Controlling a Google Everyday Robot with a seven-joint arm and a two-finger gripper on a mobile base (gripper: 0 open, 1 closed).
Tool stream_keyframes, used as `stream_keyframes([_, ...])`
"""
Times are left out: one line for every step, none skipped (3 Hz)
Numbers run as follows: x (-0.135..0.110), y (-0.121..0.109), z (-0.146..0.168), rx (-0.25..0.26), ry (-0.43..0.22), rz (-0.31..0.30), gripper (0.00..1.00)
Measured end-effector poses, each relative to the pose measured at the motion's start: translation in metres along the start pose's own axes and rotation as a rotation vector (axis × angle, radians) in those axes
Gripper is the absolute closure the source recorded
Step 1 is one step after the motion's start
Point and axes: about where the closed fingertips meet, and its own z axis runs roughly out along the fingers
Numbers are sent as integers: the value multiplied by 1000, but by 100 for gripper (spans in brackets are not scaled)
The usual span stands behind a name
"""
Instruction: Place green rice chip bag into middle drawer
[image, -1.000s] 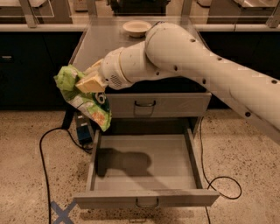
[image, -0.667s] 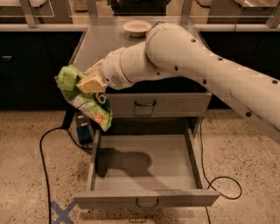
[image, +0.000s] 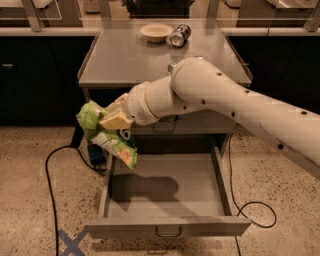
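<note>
Visibly crinkled and glossy, the bag (image: 111, 144) is bright green with a yellowish lower end, bunched above the gripper (image: 114, 120) and drooping below it. The tan, blocky fingers (image: 117, 122) are pressed together on the bag's upper part, pinching it in mid-air. Behind the gripper runs a smooth, rounded white arm (image: 225, 100). Below the gripper, offset toward the arm's side, the drawer (image: 200, 226) stands pulled out: shallow, flat grey metal with a small curved handle. The bag hangs above its side wall, apart from it.
</note>
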Motion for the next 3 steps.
stream_keyframes([59, 5, -4, 3, 36, 80, 100])
stream_keyframes([114, 16, -12, 30, 63, 187, 100])
stream_keyframes([161, 32, -25, 60, 105, 281, 100])
